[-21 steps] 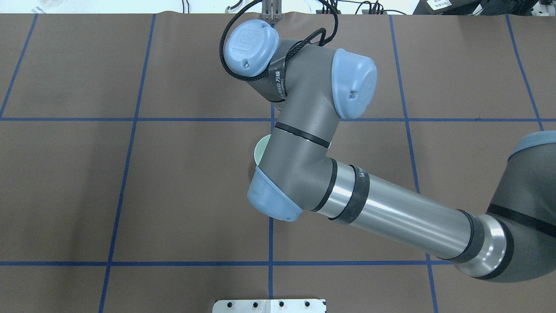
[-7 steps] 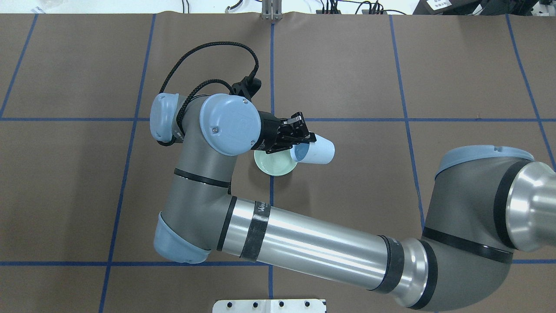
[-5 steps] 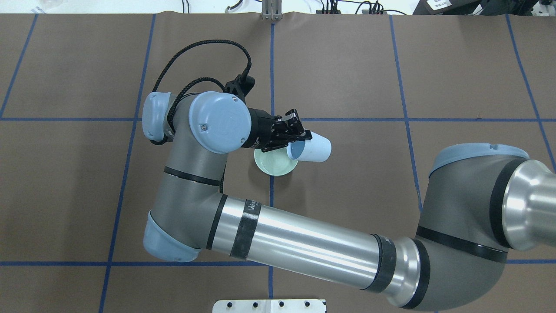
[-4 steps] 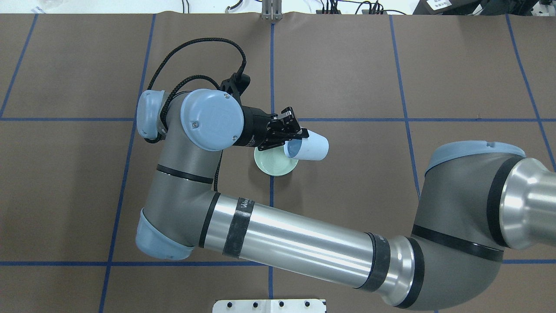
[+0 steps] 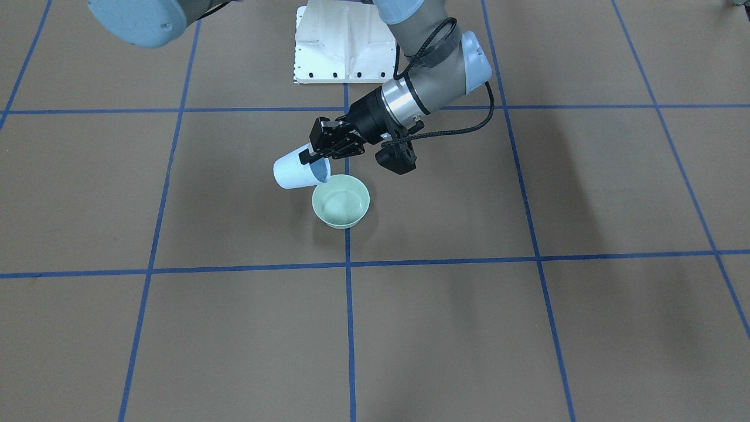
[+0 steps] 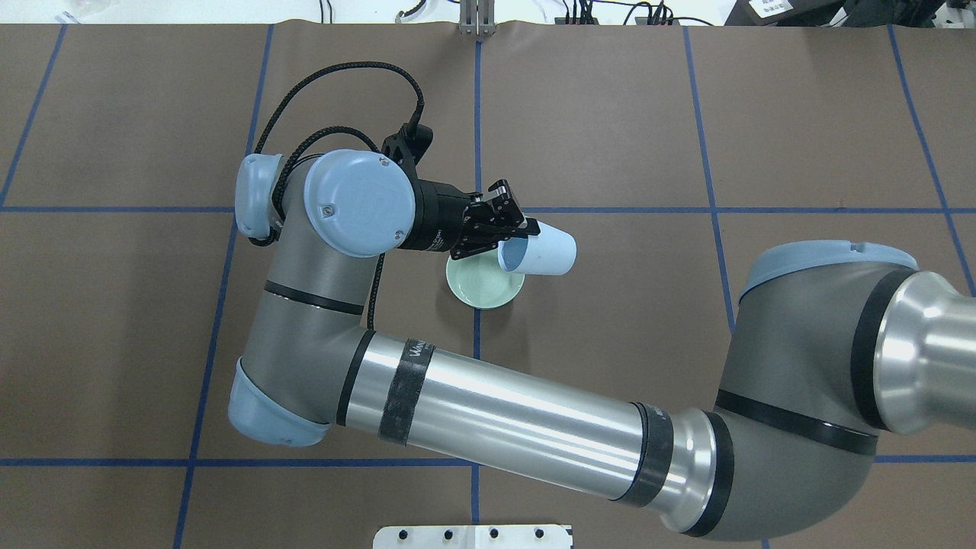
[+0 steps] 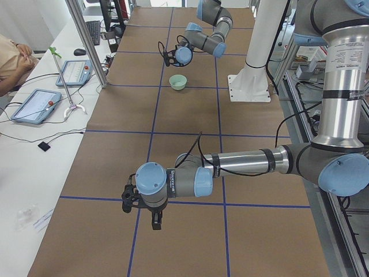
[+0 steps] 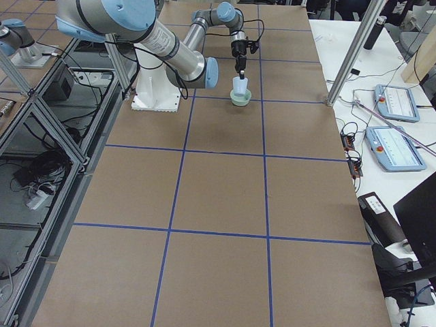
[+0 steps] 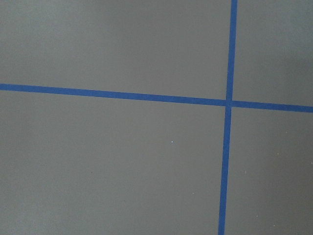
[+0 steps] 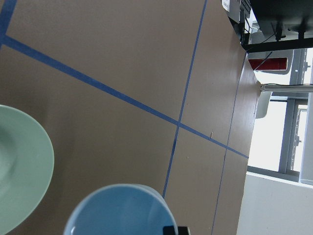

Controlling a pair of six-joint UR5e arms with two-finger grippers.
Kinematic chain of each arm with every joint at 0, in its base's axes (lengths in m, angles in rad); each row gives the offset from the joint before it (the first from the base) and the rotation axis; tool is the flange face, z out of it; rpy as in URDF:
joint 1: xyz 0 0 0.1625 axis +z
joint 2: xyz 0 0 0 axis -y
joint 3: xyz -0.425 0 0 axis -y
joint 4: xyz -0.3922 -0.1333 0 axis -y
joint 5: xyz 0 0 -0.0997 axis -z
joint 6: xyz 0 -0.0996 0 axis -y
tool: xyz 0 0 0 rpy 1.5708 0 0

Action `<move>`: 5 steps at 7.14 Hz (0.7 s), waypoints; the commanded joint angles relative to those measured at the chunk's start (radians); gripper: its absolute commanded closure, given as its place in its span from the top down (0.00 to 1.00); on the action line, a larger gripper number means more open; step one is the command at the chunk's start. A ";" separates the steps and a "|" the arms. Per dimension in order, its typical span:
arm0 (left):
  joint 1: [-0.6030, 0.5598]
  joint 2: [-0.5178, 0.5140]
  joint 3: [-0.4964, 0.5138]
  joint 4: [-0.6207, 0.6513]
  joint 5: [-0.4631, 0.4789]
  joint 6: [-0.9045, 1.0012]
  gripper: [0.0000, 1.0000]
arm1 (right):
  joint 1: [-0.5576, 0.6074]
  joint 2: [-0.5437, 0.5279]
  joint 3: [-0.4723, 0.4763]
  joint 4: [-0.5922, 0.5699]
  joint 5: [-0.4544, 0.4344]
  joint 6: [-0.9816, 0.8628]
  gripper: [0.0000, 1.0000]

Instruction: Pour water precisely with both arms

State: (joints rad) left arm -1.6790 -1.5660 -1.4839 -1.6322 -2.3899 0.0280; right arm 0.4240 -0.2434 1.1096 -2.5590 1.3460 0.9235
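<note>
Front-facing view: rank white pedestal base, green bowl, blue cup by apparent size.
1. white pedestal base, clearly largest.
2. green bowl and blue cup look alike; the cup is raised, nearer the camera, so unranked.

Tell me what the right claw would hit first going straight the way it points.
The right claw is shut on the blue cup, so that comes along. Beyond it, probably the brown table beside the green bowl; its downward tilt is hard to judge.

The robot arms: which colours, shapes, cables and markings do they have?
The right arm and left arm: grey tubes, light-blue round joint caps, silver sections, black bands. A black cable loops at each wrist. The right gripper and left gripper are black, two-fingered.
</note>
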 commanded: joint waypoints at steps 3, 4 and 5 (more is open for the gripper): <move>-0.001 0.001 0.013 0.000 0.000 0.000 1.00 | 0.012 0.053 -0.111 -0.001 0.007 -0.002 0.00; -0.001 0.001 0.013 0.000 0.000 0.000 1.00 | 0.013 0.055 -0.120 -0.001 0.007 0.000 0.00; -0.001 0.001 0.014 0.000 0.000 0.001 1.00 | 0.013 0.061 -0.143 -0.001 0.009 0.002 0.00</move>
State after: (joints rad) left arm -1.6797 -1.5647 -1.4712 -1.6322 -2.3900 0.0281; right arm 0.4363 -0.1897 0.9908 -2.5602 1.3529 0.9233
